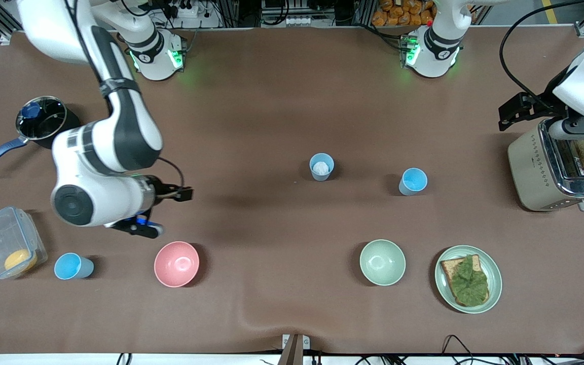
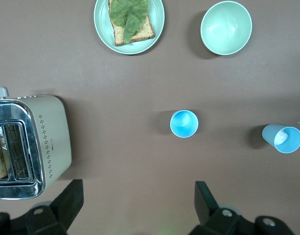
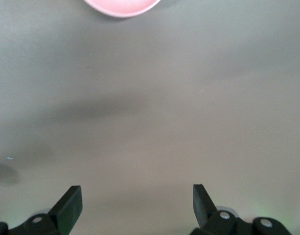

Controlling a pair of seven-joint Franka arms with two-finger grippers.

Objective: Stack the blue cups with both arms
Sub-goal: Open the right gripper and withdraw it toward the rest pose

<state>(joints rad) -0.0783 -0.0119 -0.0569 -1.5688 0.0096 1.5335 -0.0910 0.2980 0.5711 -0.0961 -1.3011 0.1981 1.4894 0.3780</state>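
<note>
The right arm (image 1: 104, 152) hangs over bare table (image 1: 271, 101) beside the pink bowl (image 1: 176, 263); its right gripper (image 3: 137, 198) is spread wide, holding nothing. The left gripper (image 2: 137, 196) hovers above the toaster (image 1: 555, 170), jaws released too. One blue cup (image 2: 184, 123) stands just ahead of those jaws, upright; a second cup (image 2: 283, 138) with something white inside sits farther off; a third cup (image 1: 72, 266) lies near the right gripper, beside the plastic container (image 1: 5, 243).

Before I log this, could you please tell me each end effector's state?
Left end effector: open, empty, above the toaster.
Right end effector: open, empty, near the pink bowl.
</note>
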